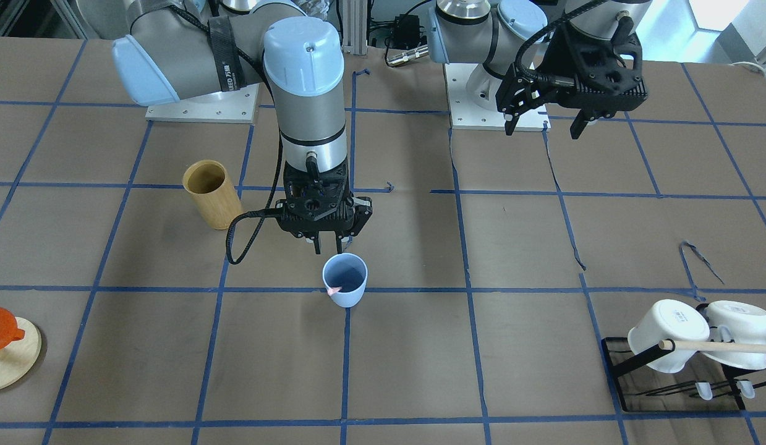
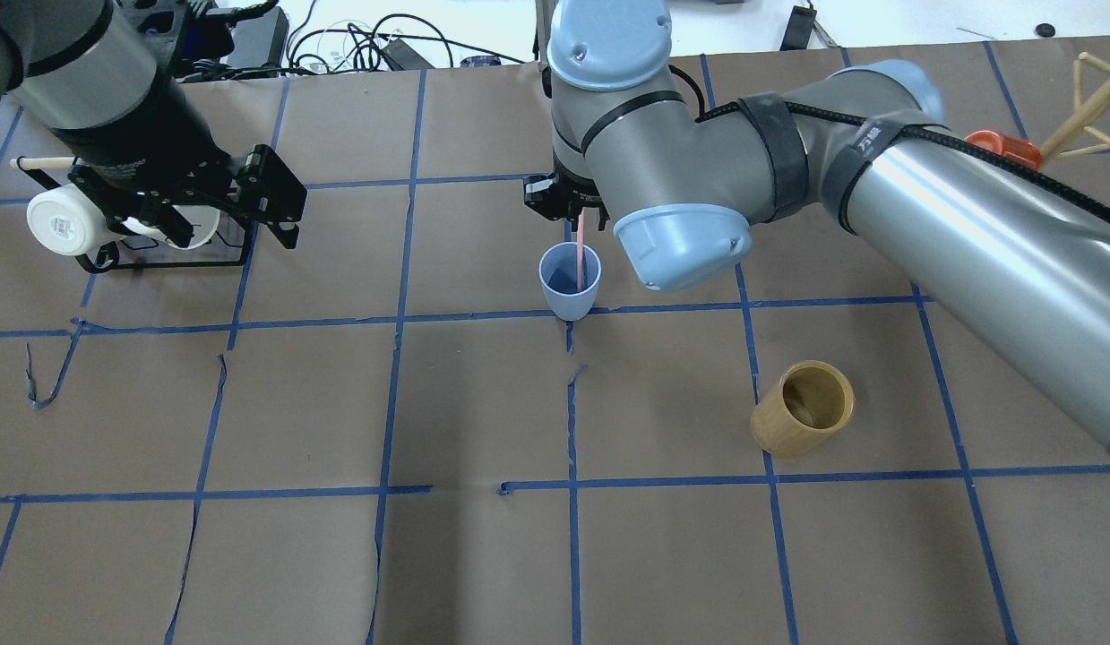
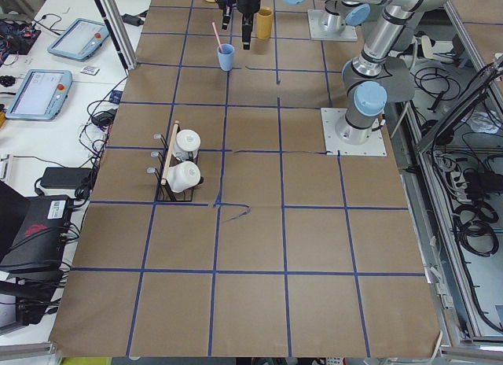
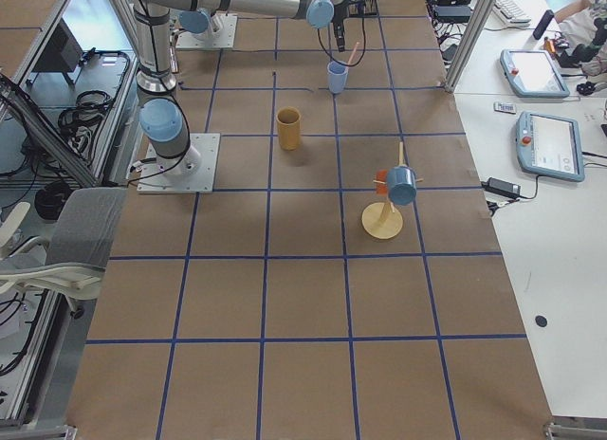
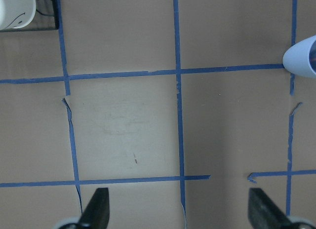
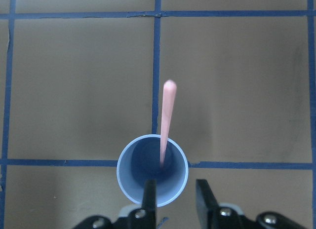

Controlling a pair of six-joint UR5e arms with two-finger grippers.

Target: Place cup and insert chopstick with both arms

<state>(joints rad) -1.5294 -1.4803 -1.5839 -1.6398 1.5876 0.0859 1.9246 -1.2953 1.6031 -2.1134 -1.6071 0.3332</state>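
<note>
Item, task status: judged all but complete. Blue cup stood upright on the brown paper near the middle of the desk, well apart from every edge, set over a blue tape line. Pink chopstick stood inside the cup, its lower end at the bottom and its upper end leaning out over the rim toward the far edge from the robot. It rested on the cup alone. Right gripper hung well above the near side of the rim, jaws parted and holding nothing, with neither finger touching the stick. Left gripper hovered over bare paper on the robot's left half of the desk, jaws spread wide and empty. Beside it, toward the far edge, was the black mug rack carrying two white mugs. Other contents: a bamboo cup, upright and apparently empty, on the right arm's side, well apart from the blue cup. A wooden mug tree with an orange and a blue mug stood nearer the far edge on that same side. Both placing and inserting appeared done. Remaining, by estimate: only lifting the right arm clear without knocking the leaning stick.
</note>
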